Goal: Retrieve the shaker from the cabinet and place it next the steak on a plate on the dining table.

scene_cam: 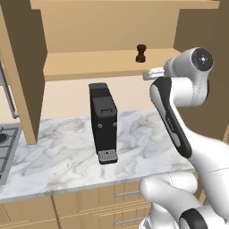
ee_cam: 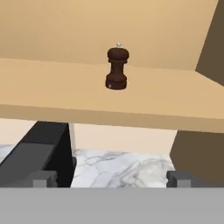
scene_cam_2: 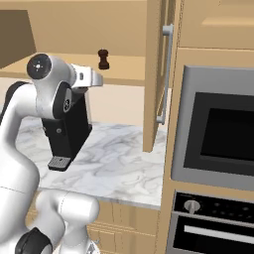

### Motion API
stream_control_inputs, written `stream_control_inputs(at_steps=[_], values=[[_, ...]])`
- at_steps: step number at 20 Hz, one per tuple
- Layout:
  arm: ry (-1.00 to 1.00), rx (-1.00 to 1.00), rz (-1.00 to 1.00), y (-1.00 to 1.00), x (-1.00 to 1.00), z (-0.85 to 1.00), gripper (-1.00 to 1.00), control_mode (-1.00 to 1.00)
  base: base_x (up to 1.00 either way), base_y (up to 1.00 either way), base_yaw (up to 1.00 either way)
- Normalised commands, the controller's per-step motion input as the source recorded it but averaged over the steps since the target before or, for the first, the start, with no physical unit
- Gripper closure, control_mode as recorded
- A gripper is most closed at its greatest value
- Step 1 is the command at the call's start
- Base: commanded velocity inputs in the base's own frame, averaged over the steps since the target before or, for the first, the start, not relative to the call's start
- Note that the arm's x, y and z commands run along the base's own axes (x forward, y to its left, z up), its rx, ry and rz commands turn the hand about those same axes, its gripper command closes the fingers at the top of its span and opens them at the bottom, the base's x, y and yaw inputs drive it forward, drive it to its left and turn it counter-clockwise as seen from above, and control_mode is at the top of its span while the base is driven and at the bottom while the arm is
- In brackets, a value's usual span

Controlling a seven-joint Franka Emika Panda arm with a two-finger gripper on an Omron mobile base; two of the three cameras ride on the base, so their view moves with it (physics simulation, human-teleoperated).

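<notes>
The shaker point(scene_cam: 141, 53) stands upright on the lower shelf of the open cabinet point(scene_cam: 89, 62) — toward its right end, above the black coffee machine point(scene_cam: 103, 121) on the marble counter point(scene_cam: 67, 147) — while the gripper point(ee_cam: 112, 178), fingers spread wide and empty, hangs near the shelf's front edge.

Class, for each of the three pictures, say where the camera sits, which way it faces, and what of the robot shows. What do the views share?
Left base view: behind the arm's left, facing the counter and cabinet; arm at lower right.
Right base view: behind its right, facing the same counter, plus an oven; arm at lower left.
Hand view: on the hand, facing the shelf; open pincer at the bottom.
Shared: shaker, coffee machine.
</notes>
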Motion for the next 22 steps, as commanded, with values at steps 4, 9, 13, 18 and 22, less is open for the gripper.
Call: stream_control_inputs(at_steps=[4, 9, 13, 18, 22], values=[[0.01, 0.06, -0.07, 0.0, 0.12, 0.37, -1.0, -1.0, 0.0, 0.0, 0.0], [0.04, 0.04, -0.07, 0.0, 0.25, 0.16, -1.0, -1.0, 0.0, 0.0, 0.0], [0.04, 0.04, -0.02, 0.0, 0.25, 0.11, -1.0, -1.0, 0.0, 0.0, 0.0], [0.01, 0.06, 0.0, -0.05, 0.12, 0.04, -1.0, -1.0, 0.0, 0.0, 0.0], [0.0, 0.06, 0.0, -0.07, 0.15, 0.0, -1.0, -1.0, 0.0, 0.0, 0.0]])
